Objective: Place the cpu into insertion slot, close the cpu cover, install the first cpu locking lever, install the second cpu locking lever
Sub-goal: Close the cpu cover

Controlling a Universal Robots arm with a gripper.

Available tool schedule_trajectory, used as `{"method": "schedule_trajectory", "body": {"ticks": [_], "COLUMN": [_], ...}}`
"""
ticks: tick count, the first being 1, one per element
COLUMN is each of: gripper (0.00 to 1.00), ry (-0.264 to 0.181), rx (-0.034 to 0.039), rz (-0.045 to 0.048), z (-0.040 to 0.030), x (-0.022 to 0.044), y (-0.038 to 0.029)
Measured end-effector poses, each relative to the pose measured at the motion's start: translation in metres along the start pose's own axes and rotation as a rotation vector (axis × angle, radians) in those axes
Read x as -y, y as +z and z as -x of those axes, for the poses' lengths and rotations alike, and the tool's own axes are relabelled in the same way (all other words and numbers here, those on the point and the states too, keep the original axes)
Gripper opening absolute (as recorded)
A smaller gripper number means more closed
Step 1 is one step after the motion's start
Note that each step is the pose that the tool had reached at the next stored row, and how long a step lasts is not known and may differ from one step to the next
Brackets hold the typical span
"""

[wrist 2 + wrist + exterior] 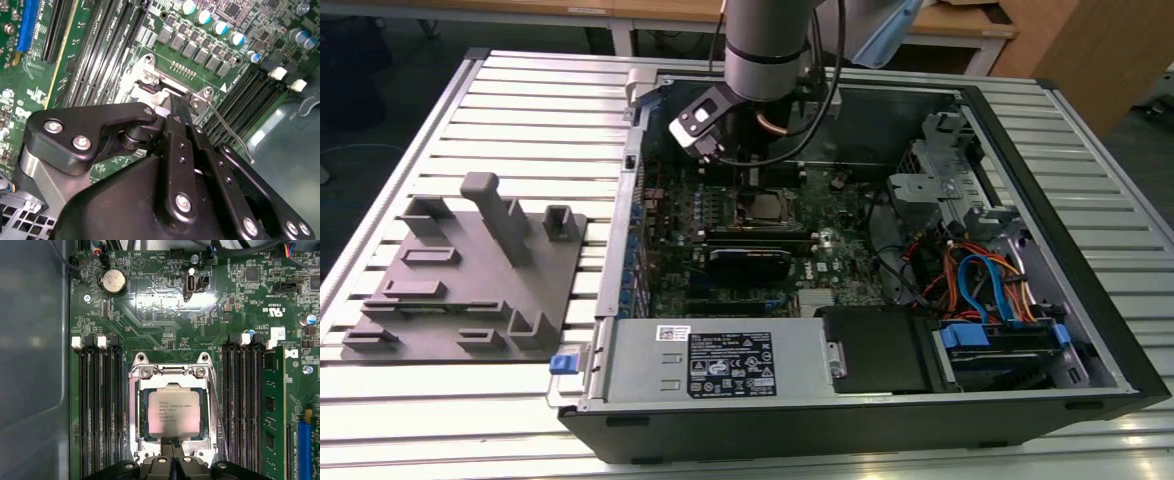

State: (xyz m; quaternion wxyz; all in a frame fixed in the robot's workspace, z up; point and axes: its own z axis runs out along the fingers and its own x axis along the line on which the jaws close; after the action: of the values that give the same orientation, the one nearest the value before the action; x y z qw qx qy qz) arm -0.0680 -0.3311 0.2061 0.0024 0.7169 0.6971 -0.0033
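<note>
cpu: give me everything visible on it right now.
The cpu is a flat square chip with a pale silver-beige metal face carrying small dark print. It lies flat in the socket on the green motherboard, between two banks of black memory slots. The grey metal cpu cover frames it, and its window leaves the face exposed. The gripper hangs at one edge of the chip; whether it touches cannot be told.

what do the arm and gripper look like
The arm is a smooth silver-grey cylinder with a dark band near its lower end. A black cable loops down beside it, and a small black and white block sits at the wrist. In the second wrist view the gripper is matte black, built of flat rounded link plates joined by silver screws.
</note>
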Motion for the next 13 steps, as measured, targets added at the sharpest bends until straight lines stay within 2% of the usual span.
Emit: {"method": "schedule_trajectory", "body": {"ticks": [5, 13], "gripper": [0.10, 0.10], "ry": [0.000, 0.000], "rx": [0.0000, 0.0001], "rz": [0.0000, 0.0000], "z": [0.0000, 0.0000], "x": [0.0002, 0.0005], "y": [0.0056, 0.0037]}}
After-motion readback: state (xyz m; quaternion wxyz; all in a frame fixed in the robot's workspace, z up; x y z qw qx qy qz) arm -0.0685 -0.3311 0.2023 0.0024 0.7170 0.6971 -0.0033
